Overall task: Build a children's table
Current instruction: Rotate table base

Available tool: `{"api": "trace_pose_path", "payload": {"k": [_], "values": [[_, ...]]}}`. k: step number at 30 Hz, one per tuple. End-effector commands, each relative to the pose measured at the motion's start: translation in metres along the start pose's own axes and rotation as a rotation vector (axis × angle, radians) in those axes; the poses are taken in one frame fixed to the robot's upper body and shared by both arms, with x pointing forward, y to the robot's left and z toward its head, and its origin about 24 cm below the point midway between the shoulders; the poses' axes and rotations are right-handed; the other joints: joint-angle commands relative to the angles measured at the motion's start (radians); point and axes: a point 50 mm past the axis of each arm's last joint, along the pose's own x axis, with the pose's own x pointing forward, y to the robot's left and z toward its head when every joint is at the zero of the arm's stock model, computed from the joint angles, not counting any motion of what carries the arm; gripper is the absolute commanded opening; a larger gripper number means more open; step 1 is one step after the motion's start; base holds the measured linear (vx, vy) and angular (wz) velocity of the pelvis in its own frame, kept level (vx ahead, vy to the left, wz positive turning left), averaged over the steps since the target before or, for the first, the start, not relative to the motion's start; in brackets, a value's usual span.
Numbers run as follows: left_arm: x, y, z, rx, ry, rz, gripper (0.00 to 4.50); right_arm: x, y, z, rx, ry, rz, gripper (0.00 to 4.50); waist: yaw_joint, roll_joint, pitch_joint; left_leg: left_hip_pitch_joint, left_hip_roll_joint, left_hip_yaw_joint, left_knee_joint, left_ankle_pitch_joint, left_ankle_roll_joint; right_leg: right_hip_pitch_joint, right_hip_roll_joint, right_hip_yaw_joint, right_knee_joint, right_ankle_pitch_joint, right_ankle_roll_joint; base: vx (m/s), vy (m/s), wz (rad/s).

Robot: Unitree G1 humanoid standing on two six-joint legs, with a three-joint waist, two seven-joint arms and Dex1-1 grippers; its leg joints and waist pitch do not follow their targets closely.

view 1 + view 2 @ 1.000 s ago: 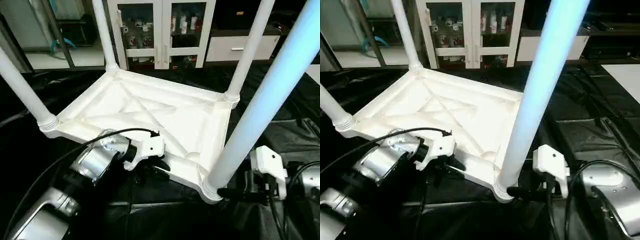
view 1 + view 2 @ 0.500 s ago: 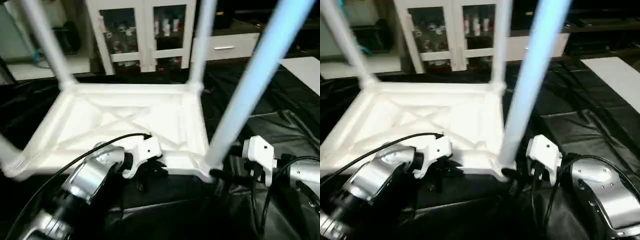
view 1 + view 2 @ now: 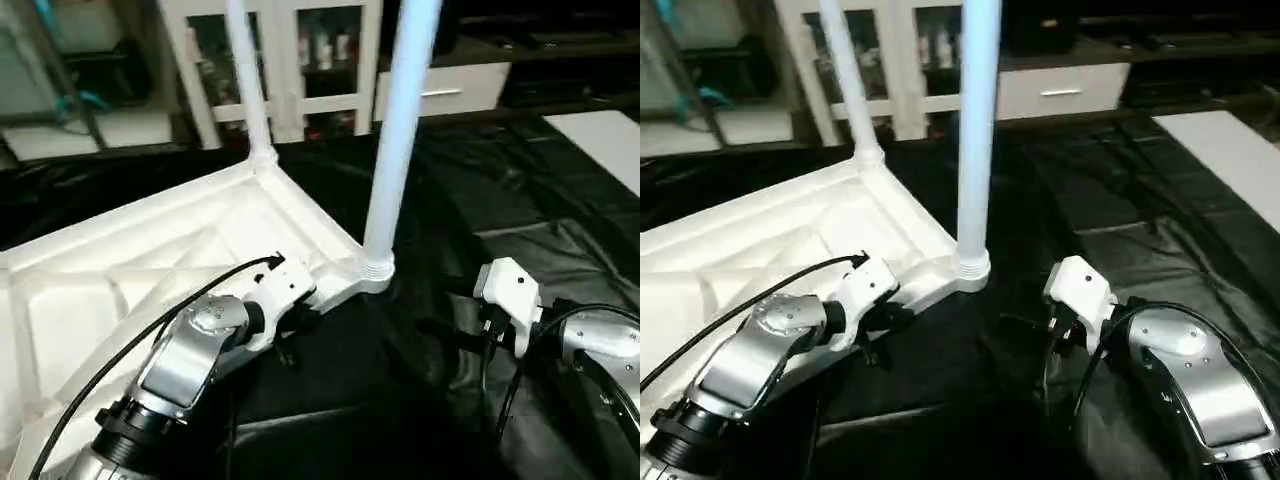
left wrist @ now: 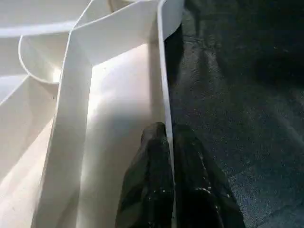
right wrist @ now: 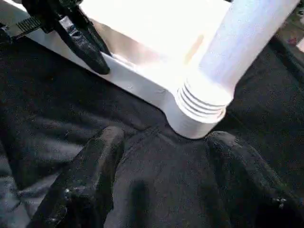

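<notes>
on the black sheet, the upturned white plastic table top [image 3: 200, 250] is clamped at its rim by the left gripper [image 4: 168, 142]; the right gripper [image 5: 161, 142], fingers apart, must be recentred on the leg [image 5: 228, 61].

Both forearms are cylindrical housings in brushed silver metal, each ending in a black wrist collar and a white plastic block. A black cable loops over the left forearm to the white block behind the left tool [image 3: 288, 338]; further black cables curve across the right forearm to the right tool [image 5: 159, 156]. Each tool carries two glossy black fingers [image 5: 85, 175] with rounded tips.
</notes>
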Motion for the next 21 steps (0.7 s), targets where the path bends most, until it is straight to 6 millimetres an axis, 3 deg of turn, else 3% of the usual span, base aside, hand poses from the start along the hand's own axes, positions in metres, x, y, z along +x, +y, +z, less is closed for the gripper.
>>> {"api": "trace_pose_path", "payload": {"k": [1,4,5,8,9,14,16,18,20,21], "values": [[0.002,-0.007,-0.006,0.017,-0.026,-0.057,0.05,-0.003,-0.001,0.003,-0.013,-0.003,-0.008,3.12,0.007,-0.028,-0.052,0.003,0.093,-0.045,-0.074,-0.141,0.122,0.032,-0.072,0.043,-0.075,-0.091,-0.236,0.000,0.000,0.00],[0.000,-0.015,-0.002,0.083,-0.085,-0.155,0.05,-0.003,-0.003,0.004,-0.011,-0.001,-0.020,3.12,0.009,-0.028,-0.051,0.003,0.092,-0.044,-0.075,-0.149,0.125,0.031,-0.073,0.044,-0.077,-0.120,-0.226,0.000,0.000,0.00],[-0.003,-0.016,-0.008,0.103,-0.048,-0.188,0.05,-0.003,-0.003,0.005,-0.014,-0.004,-0.019,3.12,0.011,-0.023,-0.051,0.005,0.092,-0.045,-0.076,-0.156,0.117,0.029,-0.073,0.043,-0.076,-0.134,-0.223,0.000,0.000,0.00],[-0.007,-0.015,-0.012,0.100,-0.014,-0.201,0.05,-0.003,-0.003,0.007,-0.014,-0.008,-0.012,3.12,0.014,-0.027,-0.048,0.010,0.094,-0.043,-0.081,-0.185,0.100,0.024,-0.070,0.045,-0.080,-0.182,-0.213,0.000,0.000,0.00],[-0.009,-0.016,-0.012,0.102,-0.018,-0.223,0.05,-0.003,-0.002,0.008,-0.014,-0.011,-0.006,3.12,0.017,-0.024,-0.048,0.013,0.095,-0.043,-0.082,-0.188,0.090,0.022,-0.070,0.045,-0.080,-0.186,-0.211,0.000,0.000,0.00],[-0.019,-0.010,-0.006,0.141,-0.061,-0.237,0.05,-0.007,0.001,0.010,-0.012,-0.011,0.032,3.12,0.018,-0.023,-0.050,0.015,0.096,-0.040,-0.083,-0.180,0.078,0.021,-0.067,0.047,-0.074,-0.128,-0.214,0.000,0.000,0.00],[-0.019,-0.010,-0.001,0.100,-0.097,-0.240,0.57,-0.008,0.001,0.009,-0.011,-0.009,0.031,3.12,0.018,-0.026,-0.050,0.017,0.096,-0.036,-0.082,-0.179,0.075,0.021,-0.069,0.049,-0.072,-0.114,-0.221,0.000,0.000,0.00],[-0.017,-0.010,0.006,0.090,-0.143,-0.236,0.57,-0.009,0.001,0.008,-0.009,-0.007,0.030,3.12,0.021,-0.026,-0.051,0.013,0.094,-0.036,-0.080,-0.169,0.077,0.024,-0.073,0.049,-0.072,-0.112,-0.227,0.000,0.000,0.00],[-0.015,-0.010,0.010,0.107,-0.172,-0.238,0.79,-0.009,0.001,0.009,-0.009,-0.007,0.029,3.12,0.022,-0.017,-0.051,0.013,0.096,-0.037,-0.080,-0.175,0.073,0.025,-0.071,0.049,-0.071,-0.098,-0.234,0.000,0.000,0.00],[-0.014,-0.010,0.012,0.119,-0.181,-0.244,0.92,-0.009,0.001,0.009,-0.009,-0.007,0.028,3.12,0.019,-0.023,-0.052,0.010,0.095,-0.037,-0.080,-0.173,0.076,0.028,-0.071,0.048,-0.071,-0.090,-0.232,0.000,0.000,0.00]]}}
